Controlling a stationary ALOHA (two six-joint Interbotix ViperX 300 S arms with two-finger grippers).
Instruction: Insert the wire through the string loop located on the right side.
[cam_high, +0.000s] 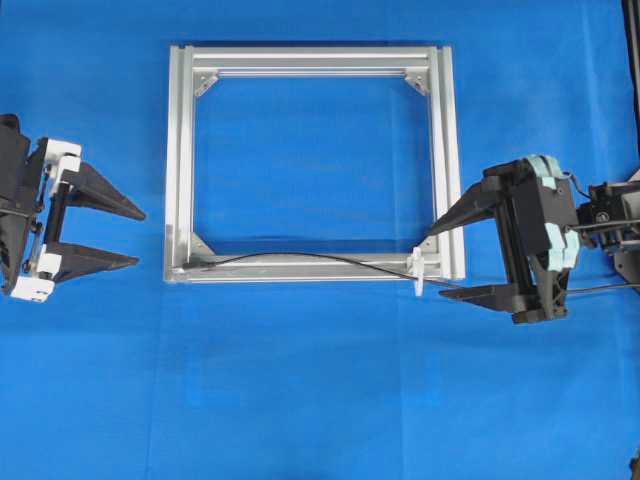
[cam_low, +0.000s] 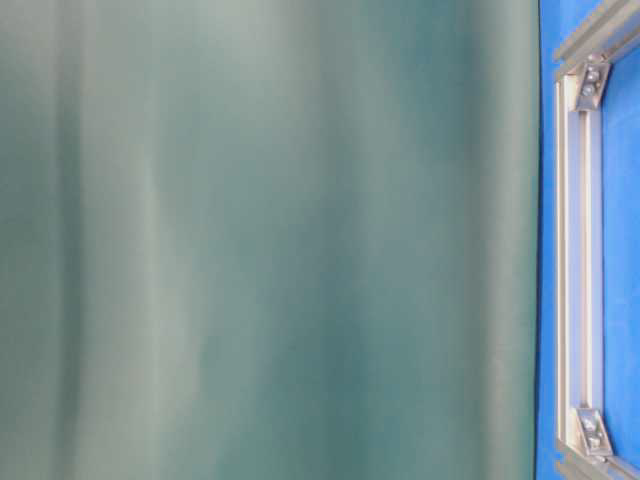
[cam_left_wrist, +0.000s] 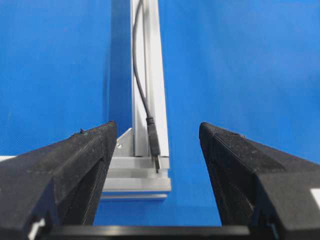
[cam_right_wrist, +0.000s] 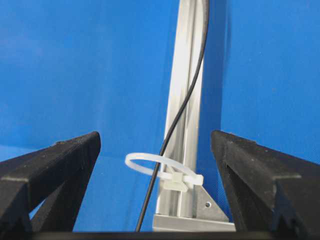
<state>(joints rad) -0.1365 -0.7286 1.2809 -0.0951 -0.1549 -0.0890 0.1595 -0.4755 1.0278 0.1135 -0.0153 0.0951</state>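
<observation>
The black wire lies along the near bar of the silver frame. Its plug tip rests at the frame's left corner, ahead of my open left gripper, which holds nothing. In the overhead view that left gripper stands clear to the left of the frame. The white string loop sticks out at the right corner, and the wire runs through its ring and on toward the camera. My right gripper is open wide just short of the loop, straddling the wire without touching it.
A blue cloth covers the table. The frame's triangular corner brackets sit inside its corners. A blurred teal-green surface fills most of the table-level view, leaving only a strip of the frame at the right. The wire trails off right under the right arm.
</observation>
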